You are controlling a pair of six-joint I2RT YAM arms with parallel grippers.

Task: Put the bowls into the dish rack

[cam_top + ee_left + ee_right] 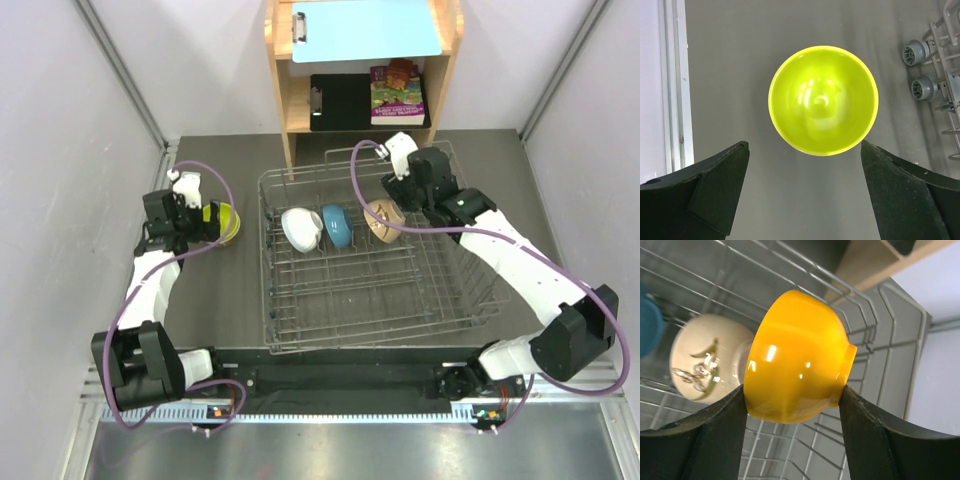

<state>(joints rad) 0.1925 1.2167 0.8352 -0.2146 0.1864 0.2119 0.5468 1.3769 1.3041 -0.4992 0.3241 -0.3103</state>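
Note:
A lime green bowl [823, 100] stands upright on the table left of the dish rack [440, 290]. My left gripper [804, 143] hovers just short of it, open, its fingers no wider than the bowl; from above the gripper [203, 216] partly covers this bowl [226, 222]. My right gripper [792, 390] is shut on an orange bowl [797, 357], held on its side by rim and foot over the rack's far right part. Inside the rack a white bowl [300, 228], a blue bowl [337, 226] and a beige patterned bowl [383, 220] stand on edge in a row. The top view hides the orange bowl behind my right gripper [403, 190].
A wooden shelf unit [290, 100] with a clipboard and books stands behind the rack. The rack's small grey wheels [916, 52] are close to the green bowl's right. A wall rail [675, 85] runs along the table's left edge.

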